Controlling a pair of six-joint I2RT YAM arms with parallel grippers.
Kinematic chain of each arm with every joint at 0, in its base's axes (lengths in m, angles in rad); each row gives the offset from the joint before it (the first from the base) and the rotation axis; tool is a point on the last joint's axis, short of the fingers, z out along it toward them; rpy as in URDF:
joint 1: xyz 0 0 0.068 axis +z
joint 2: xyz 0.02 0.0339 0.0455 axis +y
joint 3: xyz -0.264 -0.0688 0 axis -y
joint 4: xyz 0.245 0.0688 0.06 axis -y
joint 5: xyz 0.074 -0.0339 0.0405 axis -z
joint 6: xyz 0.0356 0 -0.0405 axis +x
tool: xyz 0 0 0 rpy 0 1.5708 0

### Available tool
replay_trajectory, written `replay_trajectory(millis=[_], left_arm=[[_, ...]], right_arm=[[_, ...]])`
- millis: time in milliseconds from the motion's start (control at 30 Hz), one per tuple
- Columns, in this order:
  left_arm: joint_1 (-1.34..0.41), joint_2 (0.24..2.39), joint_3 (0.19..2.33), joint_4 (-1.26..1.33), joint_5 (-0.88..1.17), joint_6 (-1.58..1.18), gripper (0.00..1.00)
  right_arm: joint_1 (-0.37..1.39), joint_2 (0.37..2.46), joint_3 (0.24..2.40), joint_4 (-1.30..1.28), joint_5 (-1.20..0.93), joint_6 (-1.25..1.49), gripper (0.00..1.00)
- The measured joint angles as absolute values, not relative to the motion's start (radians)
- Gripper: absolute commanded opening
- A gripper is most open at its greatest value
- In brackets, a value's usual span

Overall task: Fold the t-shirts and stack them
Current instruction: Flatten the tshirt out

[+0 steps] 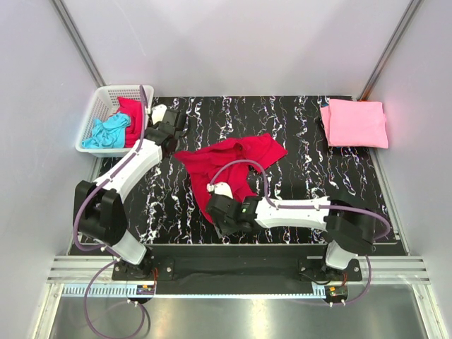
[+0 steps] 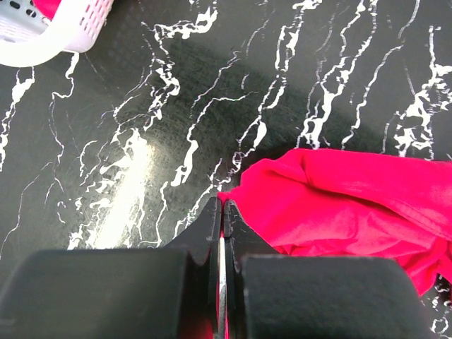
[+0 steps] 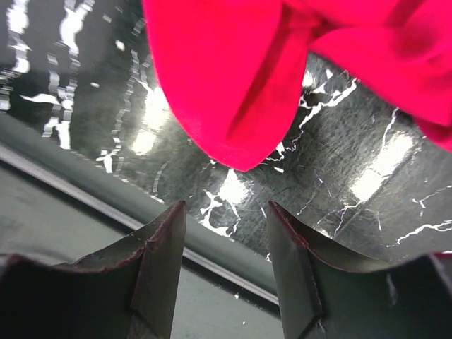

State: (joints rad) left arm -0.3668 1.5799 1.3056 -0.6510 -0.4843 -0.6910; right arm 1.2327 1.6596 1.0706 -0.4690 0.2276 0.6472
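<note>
Right wrist view: right gripper (image 3: pixel 224 206) jaws apart, empty; crimson t-shirt (image 3: pixel 212 85) near tip dead ahead, not yet between them; left gripper (image 2: pixel 222 205) closed beside far corner.

Crimson shirt (image 1: pixel 233 166) near end hidden under right tool (image 1: pixel 219 215); basket (image 2: pixel 70 28) cut off at left-wrist frame corner.

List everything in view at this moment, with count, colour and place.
crimson t-shirt: one, red, crumpled at mid-table
pink t-shirt: one, light pink, folded, far right corner
basket: one, white lattice, far left edge
turquoise shirt: one, in the basket
red shirt: one, in the basket
table: one, black with white veins
left gripper: black, shut, at the crimson t-shirt's left corner
right gripper: black, open, empty, near the shirt's near hem
</note>
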Motion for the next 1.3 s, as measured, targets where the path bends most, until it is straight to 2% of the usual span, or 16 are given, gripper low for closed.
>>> replay_trajectory(millis=[733,833,867,1000,1167,1300], left_arm=[[-0.339,1.580,1.282,-0.637,-0.466,-0.702,0.00],[-0.339,1.580,1.282,-0.636,-0.463,-0.702,0.00],[-0.339,1.580,1.281,-0.636,-0.462,-0.702,0.00],[-0.338,1.580,1.280,-0.635,-0.458,-0.702,0.00],[-0.334,1.579,1.275,-0.635,-0.455,-0.702,0.00],[-0.332,1.578,1.274,-0.635,-0.449,-0.700,0.00]], right_arm=[[1.242,1.805,1.071,-0.331,0.318,0.580,0.53],[1.242,1.814,1.073,-0.303,0.336,0.564,0.46],[1.242,1.818,1.073,-0.293,0.341,0.558,0.33],[1.240,1.825,1.073,-0.271,0.355,0.547,0.00],[1.239,1.826,1.078,-0.286,0.371,0.580,0.00],[1.239,1.824,1.109,-0.416,0.439,0.628,0.00]])
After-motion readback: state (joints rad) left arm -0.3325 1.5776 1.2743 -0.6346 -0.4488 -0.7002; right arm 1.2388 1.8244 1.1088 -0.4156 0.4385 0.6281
